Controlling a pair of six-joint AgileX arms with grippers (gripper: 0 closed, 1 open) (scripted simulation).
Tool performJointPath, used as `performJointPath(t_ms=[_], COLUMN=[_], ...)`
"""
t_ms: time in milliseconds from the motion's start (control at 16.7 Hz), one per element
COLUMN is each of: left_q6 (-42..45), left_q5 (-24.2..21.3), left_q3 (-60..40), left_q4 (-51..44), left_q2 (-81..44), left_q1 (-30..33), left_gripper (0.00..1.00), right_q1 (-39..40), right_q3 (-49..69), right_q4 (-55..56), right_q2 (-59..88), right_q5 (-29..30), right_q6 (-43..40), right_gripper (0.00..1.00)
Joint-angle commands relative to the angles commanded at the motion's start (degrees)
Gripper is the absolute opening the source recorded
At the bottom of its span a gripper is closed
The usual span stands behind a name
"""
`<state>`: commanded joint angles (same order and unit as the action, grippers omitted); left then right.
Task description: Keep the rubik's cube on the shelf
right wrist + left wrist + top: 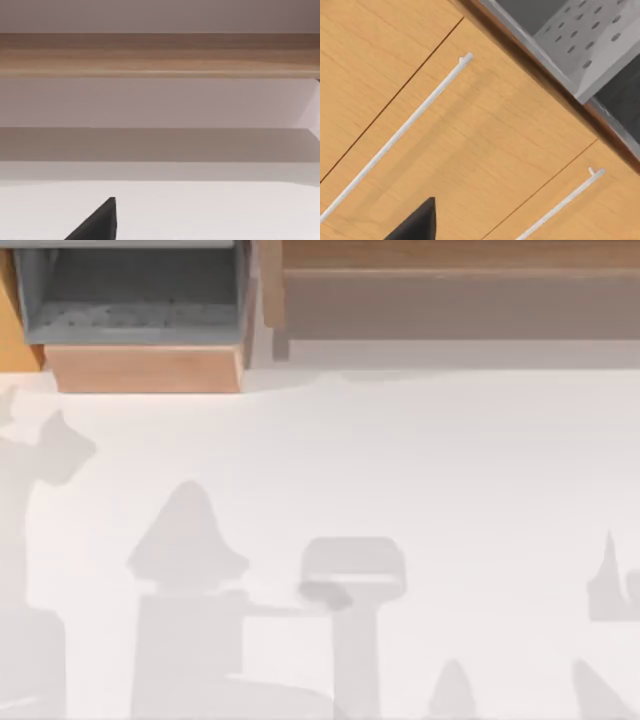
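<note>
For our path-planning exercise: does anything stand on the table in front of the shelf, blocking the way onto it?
Nothing visible does. The table before the shelf carries just shadows; the wooden box sits beside the shelf, on its left, not in front.

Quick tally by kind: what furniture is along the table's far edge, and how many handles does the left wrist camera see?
Shelf: 1
Wooden box with grey inside: 1
White bar handles: 2
Total: 4
</note>
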<state>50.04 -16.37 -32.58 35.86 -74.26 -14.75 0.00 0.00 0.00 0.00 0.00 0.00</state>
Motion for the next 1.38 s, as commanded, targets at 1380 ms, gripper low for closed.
performJointPath(t_ms=[1380], left_q6=[40.73], left_q5=[-9.77], left_q3=[-32.17], left_q4=[30.47], left_q2=[-57.13], left_q1=[-8.71], left_gripper=[1.0], right_q1=[0.0], right_q3=[0.0], right_q4=[0.0], right_q2=[0.0], right_q5=[0.0], right_q6=[0.0], right_gripper=[1.0])
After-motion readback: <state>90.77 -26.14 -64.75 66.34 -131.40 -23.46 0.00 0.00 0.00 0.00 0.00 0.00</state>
